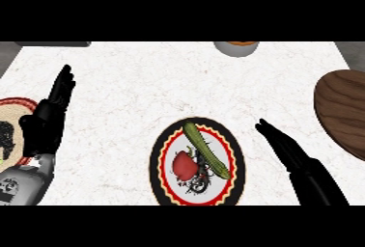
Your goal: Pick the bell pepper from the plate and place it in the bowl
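Bell pepper [185, 165] is the red lump on the near-left part of the plate [156, 166], beside a cucumber [207, 150] that lies diagonally. You can't make out its stem end, and it looks roundish with no clear long axis. The round wooden board [345, 111] is cut off at the right edge. Your right robot hand [285, 147] is just right of the plate, fingers straight and together, holding nothing. The left robot hand [46, 116] rests at the left, fingers straight.
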